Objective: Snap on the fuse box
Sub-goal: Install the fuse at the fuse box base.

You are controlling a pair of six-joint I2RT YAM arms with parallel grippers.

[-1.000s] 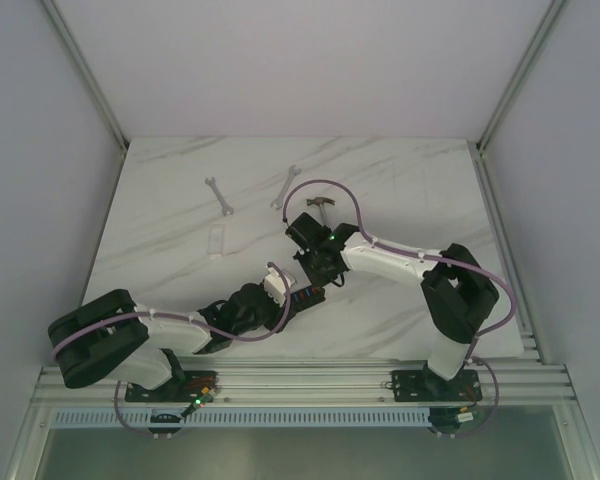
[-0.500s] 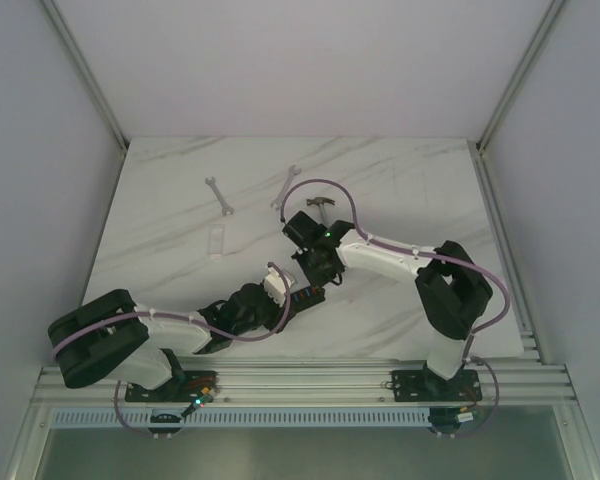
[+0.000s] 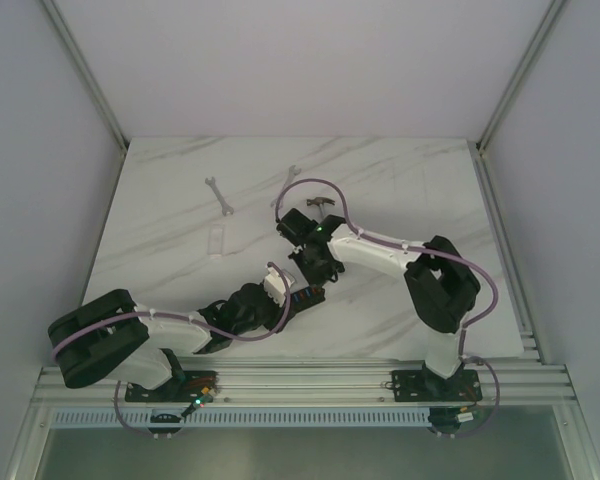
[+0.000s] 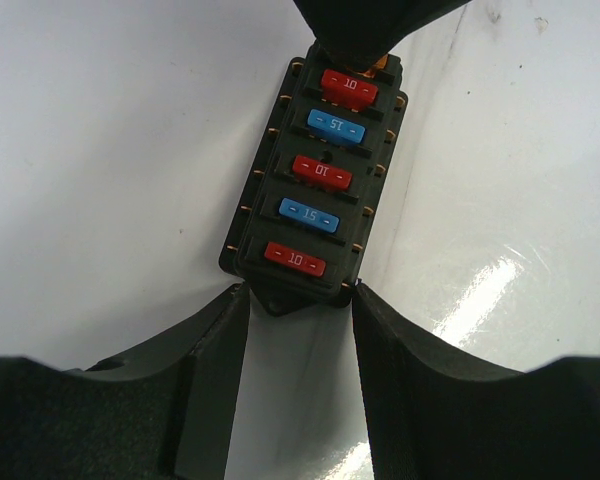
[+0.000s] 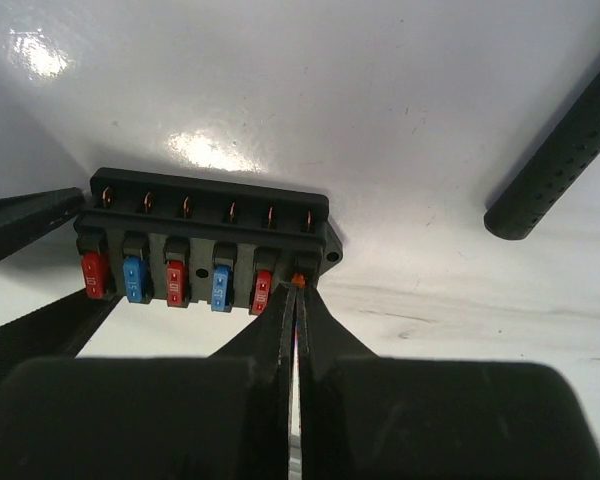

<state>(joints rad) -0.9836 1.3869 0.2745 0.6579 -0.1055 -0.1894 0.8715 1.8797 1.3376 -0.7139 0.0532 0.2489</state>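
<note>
The fuse box [image 4: 310, 180], black with red and blue fuses in a row, lies on the white marble table [image 4: 110, 150]. My left gripper [image 4: 295, 300] is closed on its near end, one finger at each corner. In the right wrist view the fuse box [image 5: 205, 250] lies crosswise. My right gripper [image 5: 298, 290] is shut there, its tips on an orange fuse [image 5: 299, 279] in the end slot. In the top view both grippers meet at the fuse box [image 3: 303, 294], mid-table.
A black-handled hammer [image 3: 320, 205] lies just behind the right wrist, and its handle [image 5: 555, 160] shows close by on the right. Two wrenches [image 3: 218, 195] [image 3: 286, 185] and a small clear strip [image 3: 215, 240] lie farther back left.
The right gripper has closed the last bit onto the orange fuse's slot. The right arm's elbow has swung left and toward the back. The left arm and the fuse box have stayed put.
</note>
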